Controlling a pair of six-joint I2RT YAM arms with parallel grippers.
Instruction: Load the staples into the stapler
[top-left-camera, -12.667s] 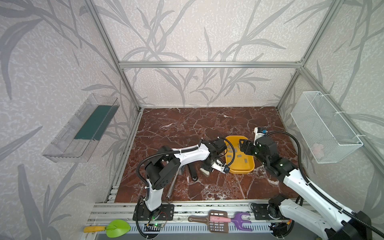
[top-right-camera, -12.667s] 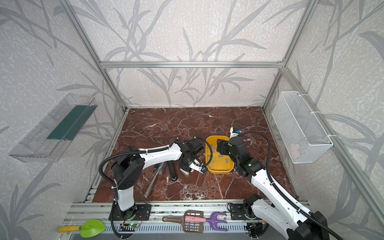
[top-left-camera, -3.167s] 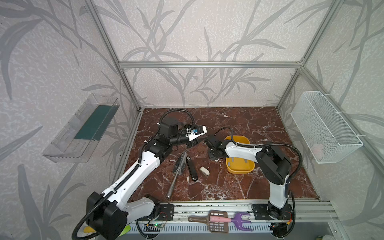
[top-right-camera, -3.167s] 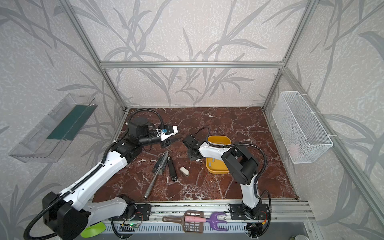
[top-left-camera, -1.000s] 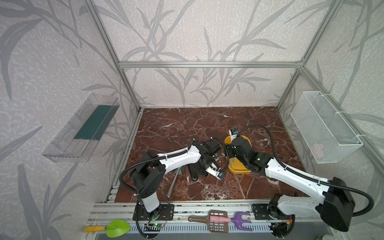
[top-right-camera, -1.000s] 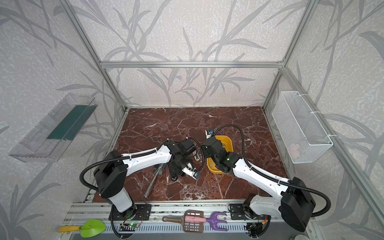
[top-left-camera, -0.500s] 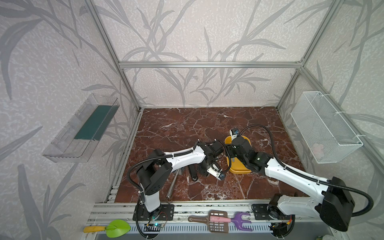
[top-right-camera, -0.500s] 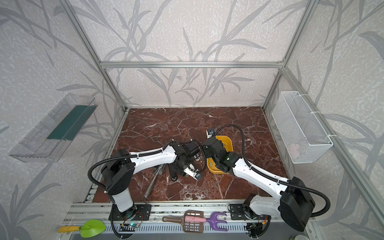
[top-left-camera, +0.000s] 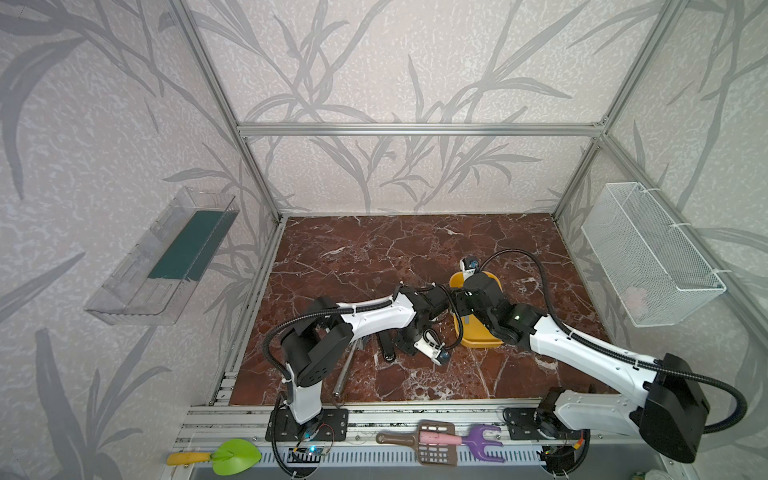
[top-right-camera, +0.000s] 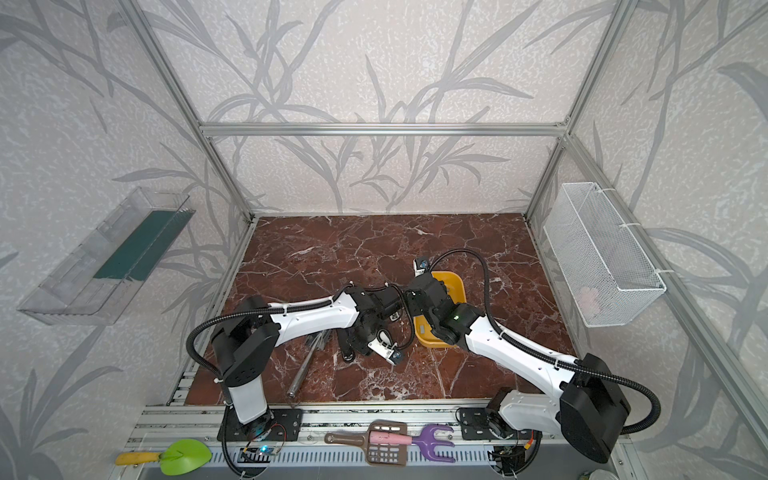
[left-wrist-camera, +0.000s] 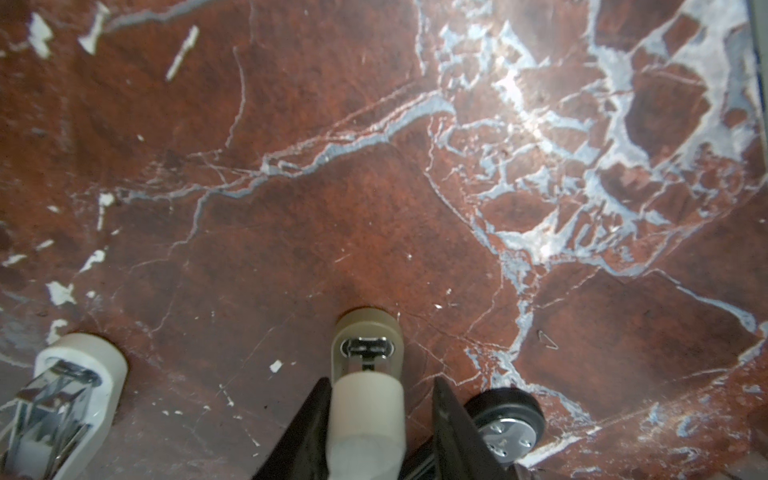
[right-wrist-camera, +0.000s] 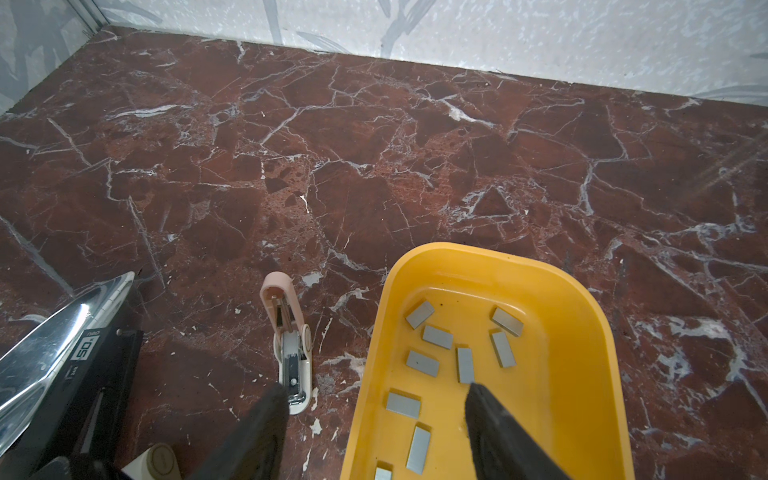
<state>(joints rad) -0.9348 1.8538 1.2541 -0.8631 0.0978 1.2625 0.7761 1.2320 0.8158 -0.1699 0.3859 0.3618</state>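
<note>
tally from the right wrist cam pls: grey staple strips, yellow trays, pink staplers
grey staples: 9 showing
yellow tray: 1
pink stapler: 1
total: 11

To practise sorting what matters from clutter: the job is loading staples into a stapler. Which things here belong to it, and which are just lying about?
Belongs to the job:
staples
yellow tray holding them
open pink stapler
cream stapler

Just lying about:
metal rod
green scoop
purple fork
wire basket
</note>
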